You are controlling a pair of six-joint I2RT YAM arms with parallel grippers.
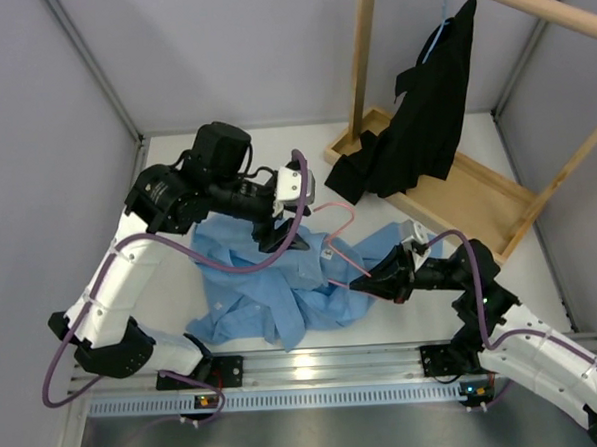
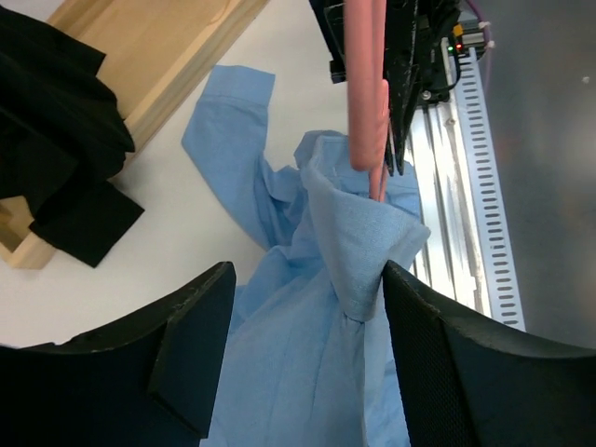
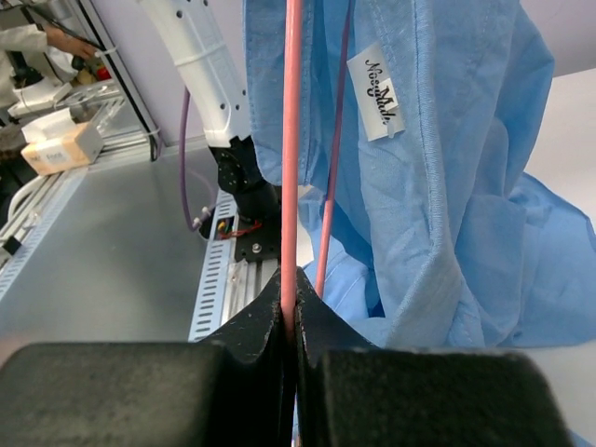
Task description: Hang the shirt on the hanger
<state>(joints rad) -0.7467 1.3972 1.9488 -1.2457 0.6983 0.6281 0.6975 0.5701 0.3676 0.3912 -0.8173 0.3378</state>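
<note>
1. Right gripper (image 3: pixel 290 312) is clamping the hanger (image 3: pixel 291 140) beside the shirt (image 3: pixel 466 186)
2. Left gripper (image 2: pixel 305 284) is hanging open around a shirt fold
3. Shirt is lying bunched by the desk's (image 1: pixel 264 145) near edge

A black garment (image 1: pixel 414 127) hangs from a light blue hanger (image 1: pixel 432 42) on a wooden rack (image 1: pixel 364 70) at the far right of the white table (image 1: pixel 265 150). Its lower end lies piled on the rack's flat wooden base (image 1: pixel 482 199). A slotted metal rail (image 1: pixel 316 366) runs along the table's near edge, and the right wrist view shows a cardboard box (image 3: pixel 58 147) off in the background.
</note>
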